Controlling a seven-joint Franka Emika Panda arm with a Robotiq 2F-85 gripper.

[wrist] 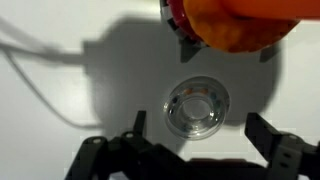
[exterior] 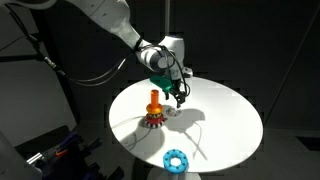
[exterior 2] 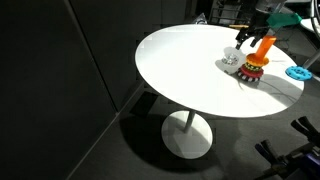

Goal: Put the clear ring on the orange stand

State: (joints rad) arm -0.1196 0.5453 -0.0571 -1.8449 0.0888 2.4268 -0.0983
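Observation:
The clear ring (wrist: 196,108) lies flat on the white table, seen in the wrist view between and just ahead of my fingers. It shows faintly in an exterior view (exterior 2: 231,60). My gripper (wrist: 198,135) is open above it, fingers on either side, touching nothing. The orange stand (exterior: 153,108) is upright on its marked round base right beside the ring; it also shows in an exterior view (exterior 2: 258,55) and blurred at the top of the wrist view (wrist: 235,22). In an exterior view the gripper (exterior: 177,100) hangs just right of the stand.
A larger blue ring (exterior: 176,159) with holes lies near the table's front edge, also seen in an exterior view (exterior 2: 297,72). The round white table (exterior 2: 180,70) stands on a single pedestal against dark surroundings. A cable's shadow lies at the left of the wrist view (wrist: 30,60).

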